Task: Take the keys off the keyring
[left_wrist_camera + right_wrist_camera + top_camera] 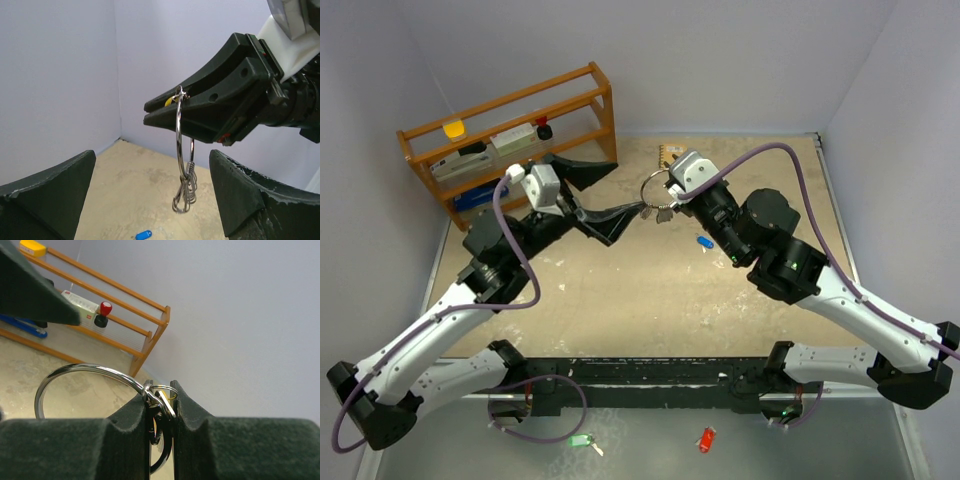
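**Left wrist view: the ring hangs between your open fingers, so take one key, not the bunch**

The right gripper (150,112) has its jaws nearly closed on the top of the keyring (178,135). It is held well above the table (620,290). The ring hangs almost edge-on to the left camera, and the silver keys (186,192) are bunched at its lowest point. The left gripper (152,165) is spread as wide as it goes and holds nothing. Its fingers (50,195) flank the ring without touching it.

For this step, your safest target is probably a single key at the edge of the cluster. Close on its head rather than on the ring wire. Then work that key round the coil towards the split while the right jaws keep the ring from turning. The keys overlap here, so you cannot tell from this view how many remain. Check the right wrist view for where the coil opens.

In the top view, the left arm reaches forward from the near-left corner with its wrist turned so the fingers point right. The right arm arches in from the near-right with its gripper pointing left. The two meet over the back-centre of the table. One blue-headed key (705,242) lies on the table under the right forearm, off the ring.
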